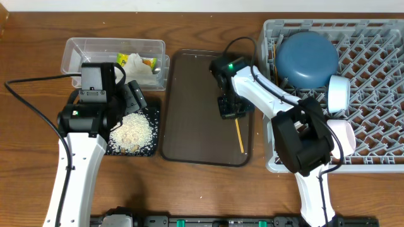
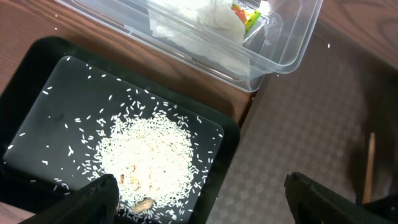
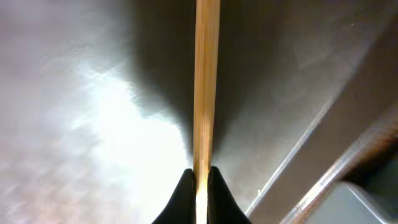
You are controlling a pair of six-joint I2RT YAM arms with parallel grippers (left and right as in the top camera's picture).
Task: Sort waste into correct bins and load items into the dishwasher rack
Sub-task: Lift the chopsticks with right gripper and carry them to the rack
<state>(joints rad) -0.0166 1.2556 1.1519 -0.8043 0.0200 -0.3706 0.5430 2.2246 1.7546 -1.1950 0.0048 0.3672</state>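
right end effector [image 3: 200, 177] pinches thin smooth wooden chopstick [image 3: 207, 74] over textured brown tray [image 3: 74, 124].

Clear tub [image 1: 71, 58]: rectangular, at 10 o'clock; holds the crumpled white napkin [image 1: 140, 73] and the yellow-orange wrapper [image 1: 149, 62].
Black tray [image 2: 43, 74]: at 9 o'clock; white rice [image 1: 132, 132] is heaped inside, with stray grains around it.
Dishwasher rack [image 1: 379, 120]: grey lattice, at 3 o'clock.
Blue bowl [image 1: 307, 60]: domed, in the rack's 11 o'clock corner.
White bowl [image 1: 339, 93]: on edge, at the blue bowl's 4 o'clock.
Chopstick [image 1: 240, 137]: thin and wooden, on the right side of the brown tray [image 1: 189, 94]; top end pinched by the right gripper [image 3: 200, 186].
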